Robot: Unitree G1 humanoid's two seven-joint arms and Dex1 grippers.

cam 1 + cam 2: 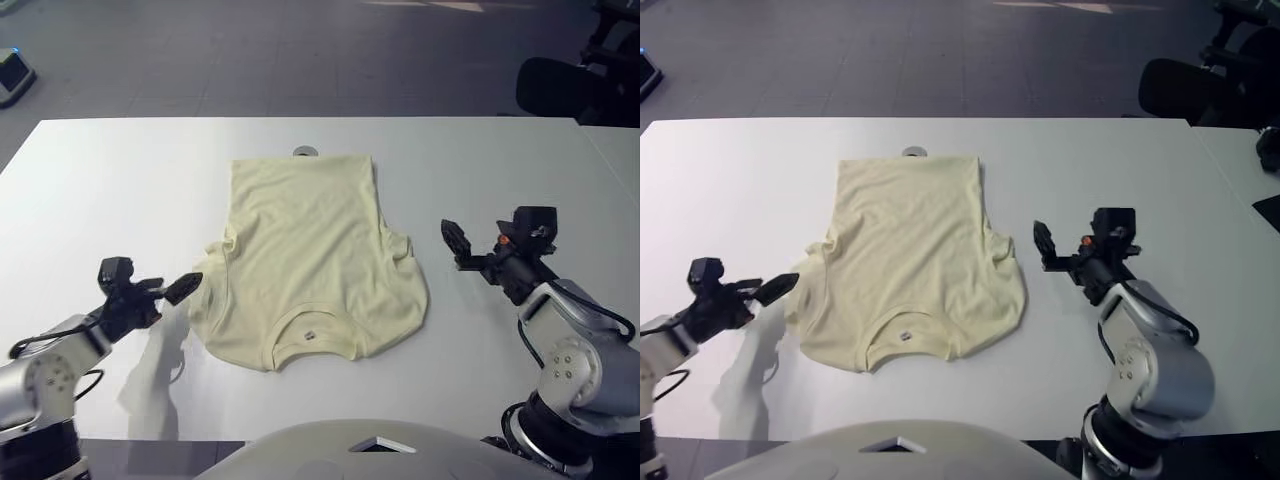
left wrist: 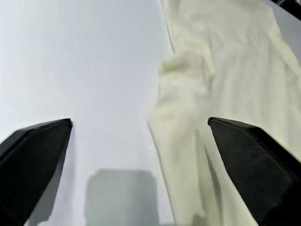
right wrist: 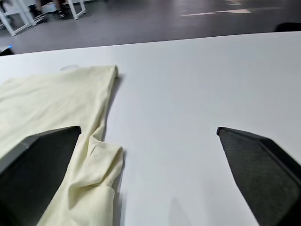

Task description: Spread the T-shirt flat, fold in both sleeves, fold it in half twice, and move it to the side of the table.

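White desk [image 1: 120,180] bears the T-shirt [image 1: 310,260] spread flat at its middle, collar nearest the front edge, sleeves still out at the sides, both halvings and the sideways move yet to do, left tool [image 2: 140,121] and right tool [image 3: 148,128] flanking it, spread and empty.

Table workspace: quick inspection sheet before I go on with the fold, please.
Surface: white table, no stains seen.
Job's things: pale yellow T-shirt mid-table, collar toward the robot, body flat, both sleeves bunched at its sides.
Clutter: small round grey object at the shirt's far hem.
Pincers: left pincer open, by the left sleeve; right pincer open, apart from the right sleeve.
Cables: black cable along the left forearm, another on the right.
Surroundings: grey floor; black chair past the far right corner.
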